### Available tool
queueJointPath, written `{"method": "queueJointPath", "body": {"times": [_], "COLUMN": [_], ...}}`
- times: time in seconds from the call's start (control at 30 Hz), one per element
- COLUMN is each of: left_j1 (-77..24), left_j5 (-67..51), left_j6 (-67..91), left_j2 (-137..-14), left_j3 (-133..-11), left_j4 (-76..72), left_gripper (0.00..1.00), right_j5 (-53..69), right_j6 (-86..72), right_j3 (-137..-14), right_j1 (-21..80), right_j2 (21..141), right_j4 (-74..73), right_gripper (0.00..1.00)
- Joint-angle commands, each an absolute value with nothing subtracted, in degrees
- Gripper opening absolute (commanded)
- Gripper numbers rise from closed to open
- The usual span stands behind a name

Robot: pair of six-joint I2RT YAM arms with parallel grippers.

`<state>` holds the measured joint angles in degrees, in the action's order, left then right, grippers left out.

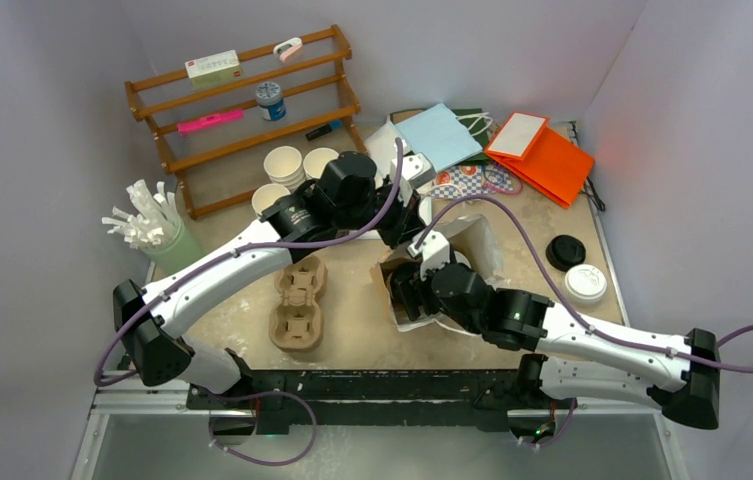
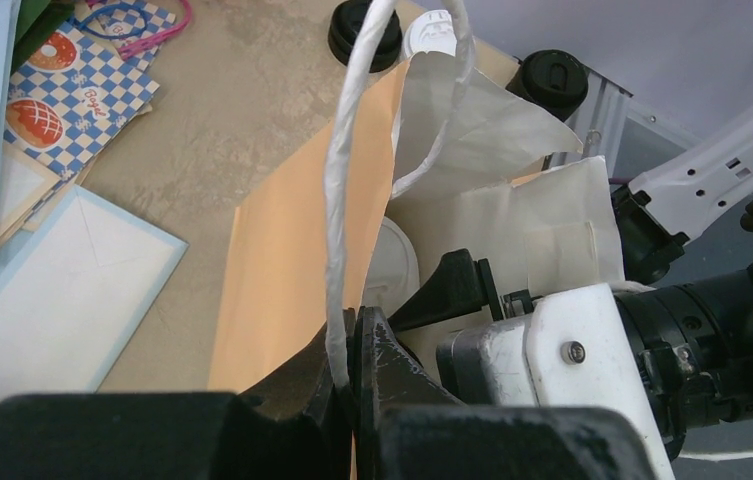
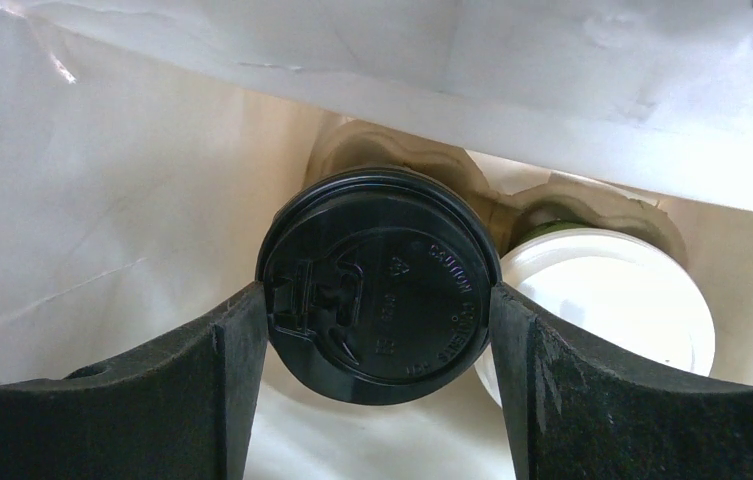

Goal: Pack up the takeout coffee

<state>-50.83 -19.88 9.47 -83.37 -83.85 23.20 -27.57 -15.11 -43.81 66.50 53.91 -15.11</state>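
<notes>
Between the fingers of the right gripper (image 3: pixel 380 305), a black-lidded cup (image 3: pixel 382 260) is being clasped. Both fingers are pressing against the lid's rim, and the jaws are standing wide to span it. The cup's wall is being hidden by its own lid. Just to the right of that gripper a white-lidded cup (image 3: pixel 617 300) is sitting. Beyond both cups the pulp tray (image 3: pixel 392 150) is showing at their edges. All of it is being enclosed by the white inside of the paper bag (image 3: pixel 102 220).

Above the left gripper (image 2: pixel 354 335), the bag's handle (image 2: pixel 337 200) is being pinched between fully closed jaws. This is apparently being done so that the mouth is held open and upright while the right arm is working inside. The packing is being judged nearly complete.
</notes>
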Motion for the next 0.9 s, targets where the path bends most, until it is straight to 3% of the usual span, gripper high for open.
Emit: {"method": "queueJointPath", "body": {"times": [0.0,0.87], "left_j1": [-51.1,-51.2], "left_j5": [-19.5,-26.1], "left_j6": [10.3,16.8], "left_j2": [-79.8,-74.5], "left_j3": [-83.0,-72.2], "left_j4": [17.6,4.8], "left_gripper": [0.0,0.0], "right_j5": [-31.1,-27.4], "right_j6": [-14.5,-13.6], "right_j3": [-42.7,-40.4], "right_j1": [67.2,67.2], "right_j2": [53.3,55.7], "right_j4": [-12.8,-10.4], "right_gripper": [0.52,0.5]}}
